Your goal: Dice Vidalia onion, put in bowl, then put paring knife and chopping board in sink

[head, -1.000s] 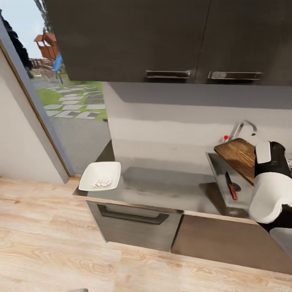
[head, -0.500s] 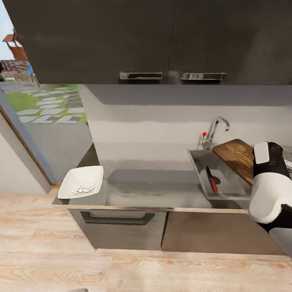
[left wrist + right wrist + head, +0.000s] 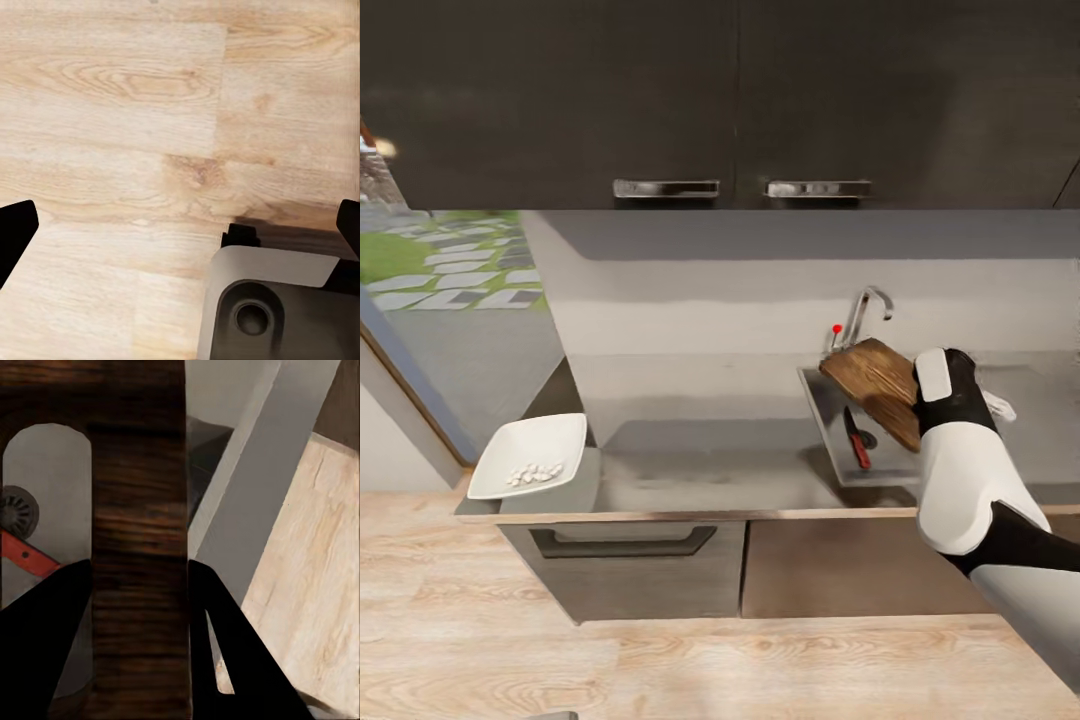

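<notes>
- Pale wooden floor (image 3: 112, 112) lies under the left gripper (image 3: 180, 225), its fingers spread wide on nothing.
- Grey countertop (image 3: 700, 450) has slid leftward as the camera turned; the bowl (image 3: 528, 455) sits at its left end.
- Right gripper (image 3: 139, 585) clamps the chopping board (image 3: 878, 378), now tilted over the sink (image 3: 830, 440) instead of beside it.
- Paring knife (image 3: 856, 441) lies in the basin.

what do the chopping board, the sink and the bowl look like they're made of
Chopping board: dark brown wood, going by its streaky grain, matte.
Sink: likely stainless steel; grey, dull sheen, chrome-looking faucet.
Bowl: smooth plain white, possibly ceramic or plastic; the render leaves it open.
</notes>
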